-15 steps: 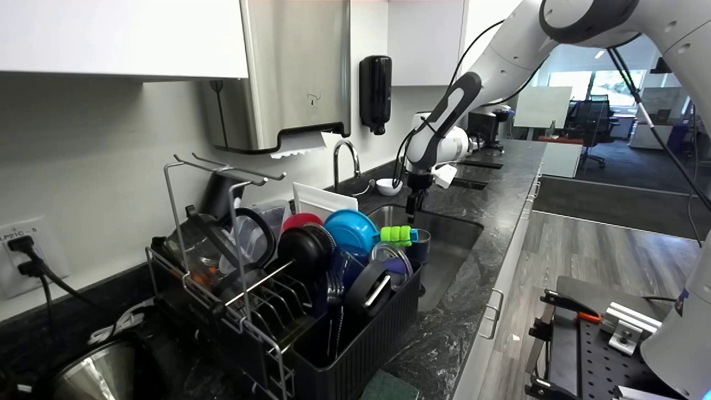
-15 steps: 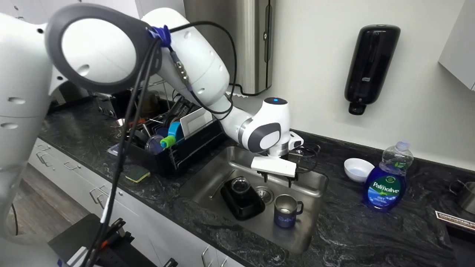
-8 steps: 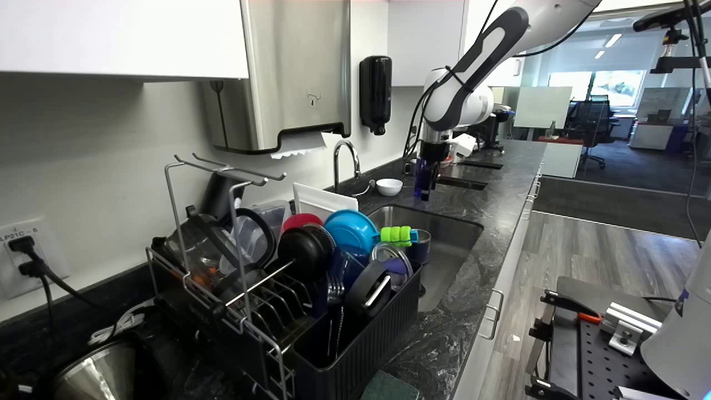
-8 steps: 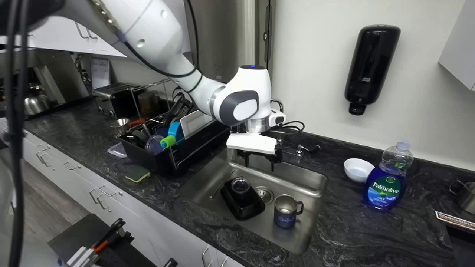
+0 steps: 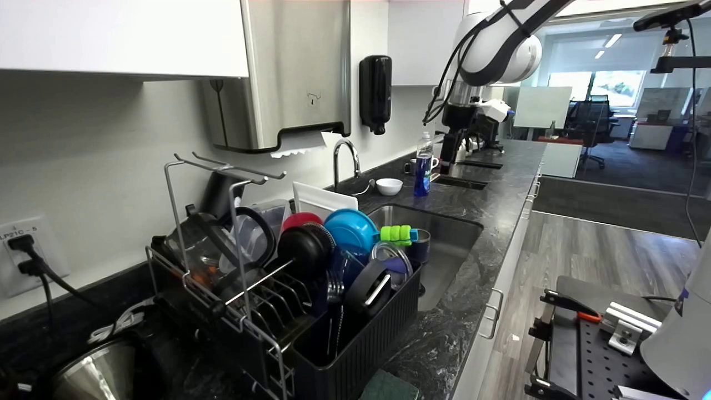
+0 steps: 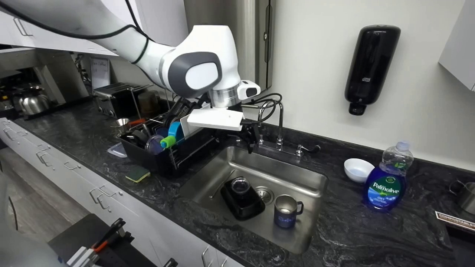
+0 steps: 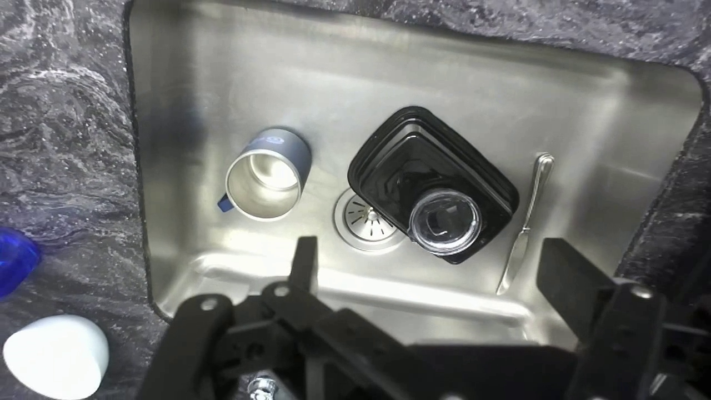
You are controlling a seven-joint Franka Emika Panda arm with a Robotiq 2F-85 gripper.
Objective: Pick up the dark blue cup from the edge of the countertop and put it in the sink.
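The dark blue cup (image 6: 285, 218) stands upright on the floor of the steel sink (image 6: 265, 231), near its right side in this exterior view. The wrist view shows the cup (image 7: 297, 150) from above, with a bare metal inside and its handle at lower left. In the other exterior view angle, the cup (image 5: 420, 247) is partly hidden behind the dish rack. My gripper (image 7: 429, 243) is open with nothing between its fingers. It is high above the sink's faucet side, well clear of the cup. The gripper also shows in both exterior views (image 5: 445, 166) (image 6: 241, 142).
A black container (image 7: 389, 161) with a clear glass (image 7: 444, 222) on it and a knife (image 7: 527, 222) lie in the sink. The loaded dish rack (image 6: 163, 155), faucet (image 6: 280, 126), white bowl (image 6: 358, 170), blue soap bottle (image 6: 386, 189) and sponge (image 6: 137, 173) surround it.
My arm has risen and drawn away from the cup, toward the dish rack side in an exterior view. The cup has stayed in place in the sink.
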